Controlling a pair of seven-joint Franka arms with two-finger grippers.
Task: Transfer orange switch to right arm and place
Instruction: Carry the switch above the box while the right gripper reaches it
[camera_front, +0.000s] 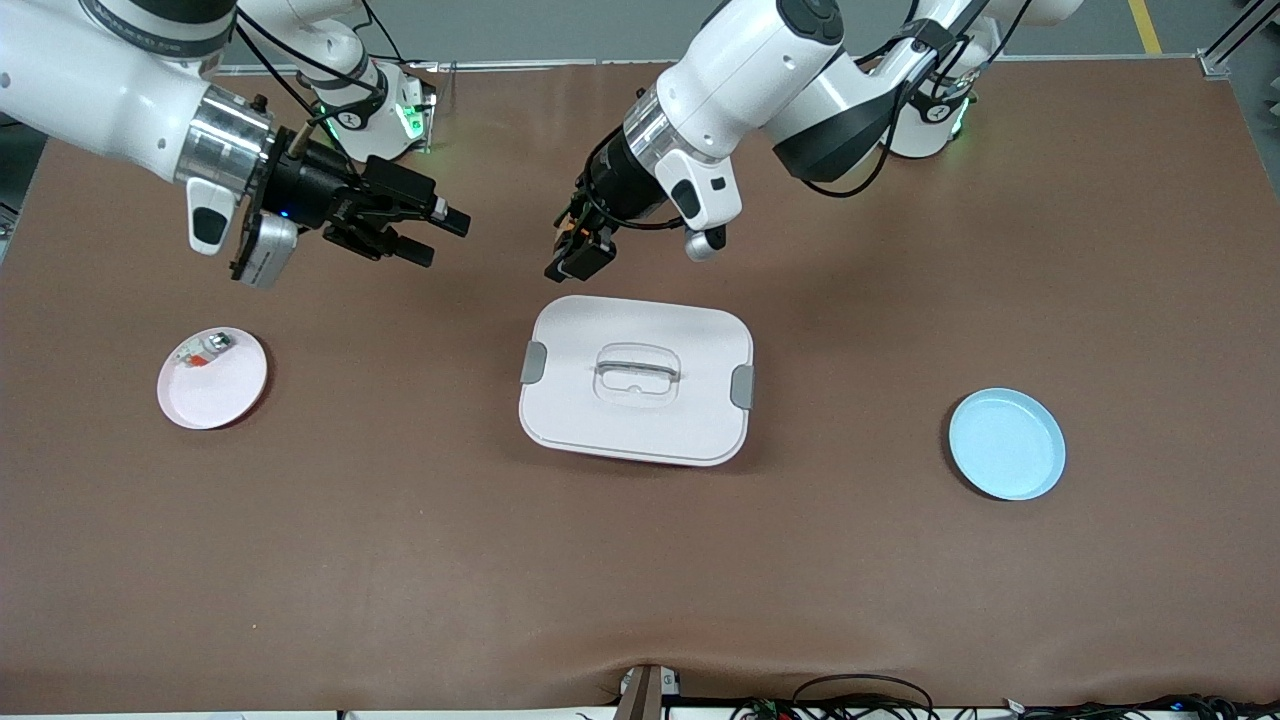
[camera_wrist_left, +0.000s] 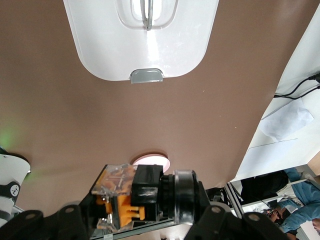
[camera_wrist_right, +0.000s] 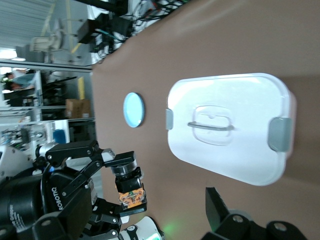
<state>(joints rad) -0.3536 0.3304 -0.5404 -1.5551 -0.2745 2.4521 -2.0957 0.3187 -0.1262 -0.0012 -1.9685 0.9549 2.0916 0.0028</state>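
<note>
The orange switch (camera_front: 572, 238) is a stubby black part with orange and clear bits. My left gripper (camera_front: 575, 250) is shut on it and holds it in the air over the table mat, close to an edge of the white lidded box (camera_front: 637, 380). The left wrist view shows the switch (camera_wrist_left: 145, 192) clamped between the fingers. My right gripper (camera_front: 443, 240) is open and empty, level with the left one and pointing at it with a gap between them. The right wrist view shows the held switch (camera_wrist_right: 131, 192) ahead of one right finger (camera_wrist_right: 216, 202).
A pink plate (camera_front: 212, 378) toward the right arm's end holds a whitish clear small part (camera_front: 203, 350). A blue plate (camera_front: 1006, 443) lies empty toward the left arm's end. The white box has a handle and two grey clips.
</note>
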